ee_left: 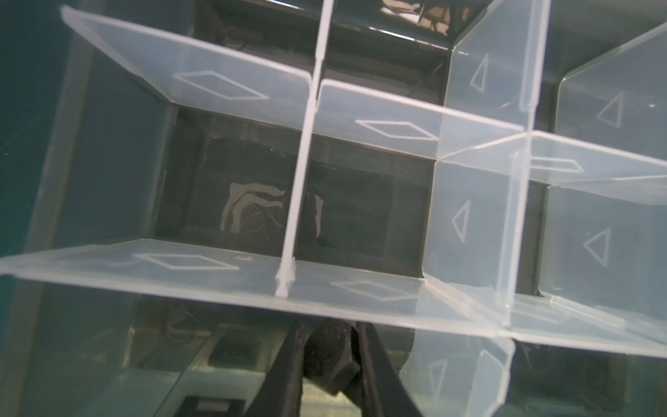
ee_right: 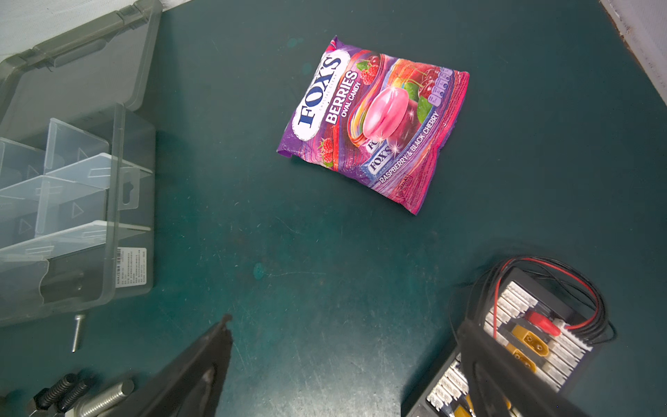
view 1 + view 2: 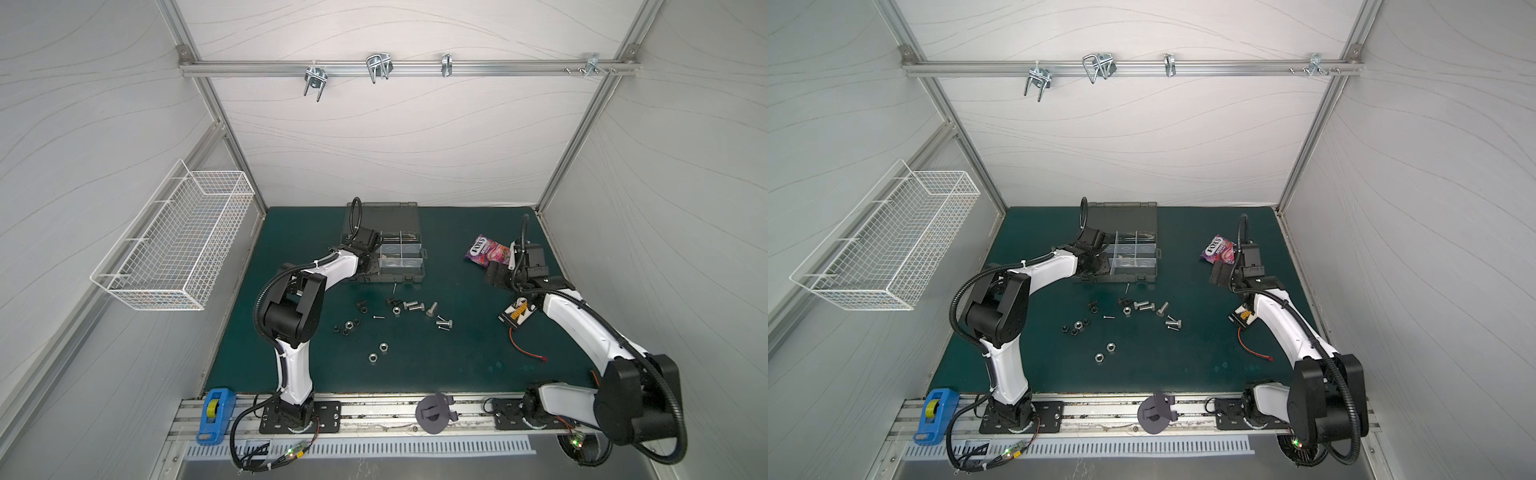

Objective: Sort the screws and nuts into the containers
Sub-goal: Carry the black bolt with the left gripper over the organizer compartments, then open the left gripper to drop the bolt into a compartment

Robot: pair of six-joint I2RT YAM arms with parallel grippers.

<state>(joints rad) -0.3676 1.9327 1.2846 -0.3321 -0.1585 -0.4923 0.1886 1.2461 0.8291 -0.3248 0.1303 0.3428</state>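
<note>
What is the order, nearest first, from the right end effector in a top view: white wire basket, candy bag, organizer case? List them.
1. candy bag, just beyond the right end effector, on the right.
2. organizer case, at the back middle, to its left.
3. white wire basket, hung on the far left wall.

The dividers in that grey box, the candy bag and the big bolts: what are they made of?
Dividers: probably frosted translucent plastic; you can see hazily through them. Candy bag: seemingly glossy printed film, crinkled, with highlights. Big bolts: likely bare steel-like metal, silvery and shiny.
</note>
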